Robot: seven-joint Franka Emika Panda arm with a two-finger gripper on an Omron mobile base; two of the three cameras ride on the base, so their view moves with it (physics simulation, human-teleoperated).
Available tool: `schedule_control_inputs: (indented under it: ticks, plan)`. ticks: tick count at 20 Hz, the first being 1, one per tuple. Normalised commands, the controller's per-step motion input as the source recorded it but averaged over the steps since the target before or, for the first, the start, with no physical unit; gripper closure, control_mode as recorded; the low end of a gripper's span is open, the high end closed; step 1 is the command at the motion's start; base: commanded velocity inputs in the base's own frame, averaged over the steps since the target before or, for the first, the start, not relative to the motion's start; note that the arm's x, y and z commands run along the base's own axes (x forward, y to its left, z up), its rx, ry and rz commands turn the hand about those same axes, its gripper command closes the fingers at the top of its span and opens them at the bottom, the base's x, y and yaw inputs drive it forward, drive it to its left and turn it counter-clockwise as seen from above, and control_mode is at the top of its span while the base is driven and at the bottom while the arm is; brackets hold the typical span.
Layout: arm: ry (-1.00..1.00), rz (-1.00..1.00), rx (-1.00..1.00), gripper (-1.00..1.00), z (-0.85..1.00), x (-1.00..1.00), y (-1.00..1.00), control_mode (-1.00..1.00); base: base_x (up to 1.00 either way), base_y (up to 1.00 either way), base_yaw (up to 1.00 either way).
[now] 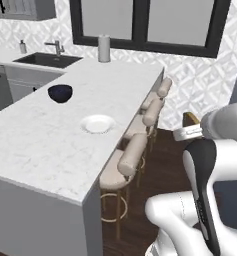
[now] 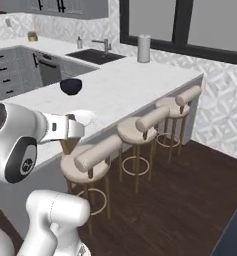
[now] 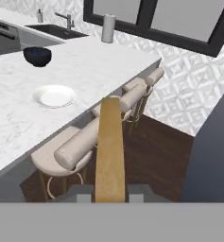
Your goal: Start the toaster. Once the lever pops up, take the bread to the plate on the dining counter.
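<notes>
**kitchenbot_fan:** so where's the bread (image 3: 109, 151) right now?

**simwatcher:** it's in the pincer (image 3: 110, 193). In the hand view the tan slice stands edge-on, rising straight up from between the two dark tips, which are closed narrow on its bottom end. In the left base view you just catch a brown corner of it poking out past the white wrist.

**kitchenbot_fan:** and the plate (image 3: 54, 96)?

**simwatcher:** ahead of the pincer and off to its left, sitting on the marble dining bench (image 3: 19, 123) near the edge. White, round, nothing on it. The bread is well apart from it, held out over the stool side, not above the bench top.

**kitchenbot_fan:** what's between them?

**simwatcher:** the nearest beige stool (image 3: 66, 151), directly below and a bit left of the slice, tucked against the bench. Two more stools line up beyond it along the same edge.

**kitchenbot_fan:** anything else on the bench?

**simwatcher:** a dark blue bowl (image 3: 37, 56) farther out past the plate. Beyond that, a paper towel roll (image 3: 108, 28) in front of the window, and a sink (image 3: 56, 31) with a faucet to the far left.
</notes>
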Motion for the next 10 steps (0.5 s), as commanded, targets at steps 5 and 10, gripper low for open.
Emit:
schedule_control_inputs:
  ticks: [5,10]
  plan:
    - [0.0,0.0,0.0,1.0,0.0,0.0,0.0,1.0,0.16,-0.57,0.71]
    - [0.0,0.0,0.0,1.0,0.0,0.0,0.0,1.0,0.06,-0.56,0.74]
